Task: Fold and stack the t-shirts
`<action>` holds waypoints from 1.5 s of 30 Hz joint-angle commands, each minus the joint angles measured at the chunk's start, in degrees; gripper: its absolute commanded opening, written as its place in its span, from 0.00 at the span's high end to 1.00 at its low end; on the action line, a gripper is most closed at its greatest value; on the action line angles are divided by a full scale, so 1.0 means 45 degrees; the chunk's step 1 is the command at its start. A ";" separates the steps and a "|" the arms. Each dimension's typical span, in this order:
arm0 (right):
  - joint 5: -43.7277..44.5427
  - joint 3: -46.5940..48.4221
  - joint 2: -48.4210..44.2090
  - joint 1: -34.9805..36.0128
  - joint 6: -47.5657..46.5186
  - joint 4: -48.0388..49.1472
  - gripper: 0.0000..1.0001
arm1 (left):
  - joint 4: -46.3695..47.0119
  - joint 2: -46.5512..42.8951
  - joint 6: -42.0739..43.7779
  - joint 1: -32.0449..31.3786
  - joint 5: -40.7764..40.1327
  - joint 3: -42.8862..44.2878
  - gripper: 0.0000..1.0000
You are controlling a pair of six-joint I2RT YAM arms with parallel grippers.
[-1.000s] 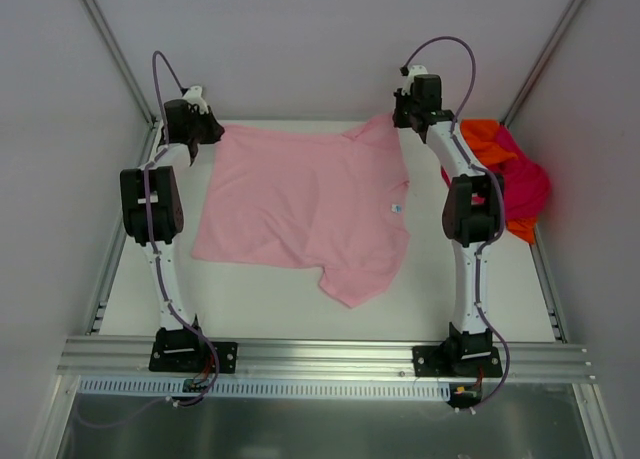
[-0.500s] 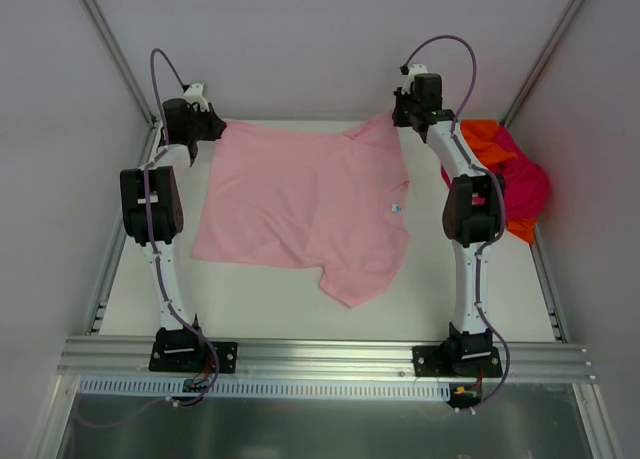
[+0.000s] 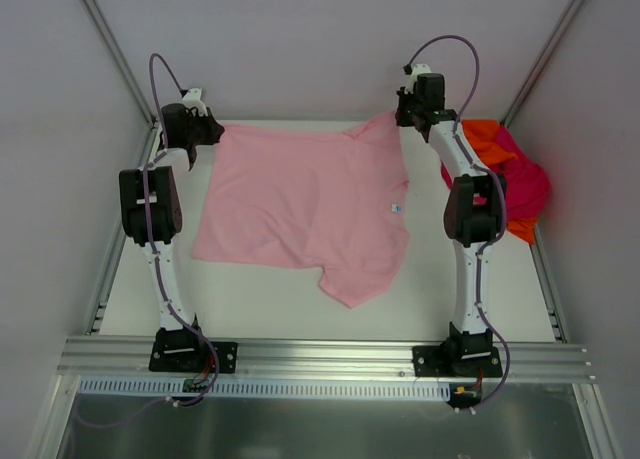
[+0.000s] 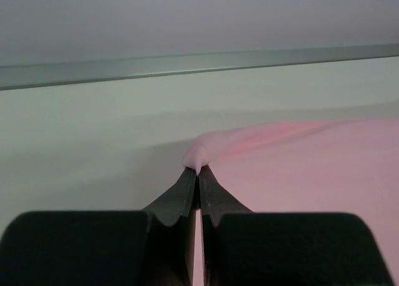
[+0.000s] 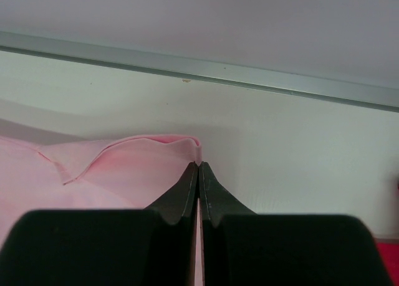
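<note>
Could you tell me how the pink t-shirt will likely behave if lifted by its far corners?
Probably floppy: the pink t-shirt bunches into a soft peak where the left gripper pinches it. Likely light, since the right gripper holds it by fingertips alone. Expect the middle to sag.

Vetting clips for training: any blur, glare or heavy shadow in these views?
Top external: even light, sharp, no glare on the pink t-shirt. Left wrist: left gripper dark and soft-focused, faint shadow beside the shirt. Right wrist: right gripper likewise blurred.

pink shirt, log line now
pink shirt: spread out | left jaws: shut on hem corner | right jaws: shut on far sleeve | other shirts: far right
</note>
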 commanded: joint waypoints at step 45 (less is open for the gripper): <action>-0.0819 -0.2283 -0.3105 -0.0143 0.0064 0.1028 0.99 | 0.3655 -0.1535 -0.0163 0.0480 0.1138 -0.2181 1.00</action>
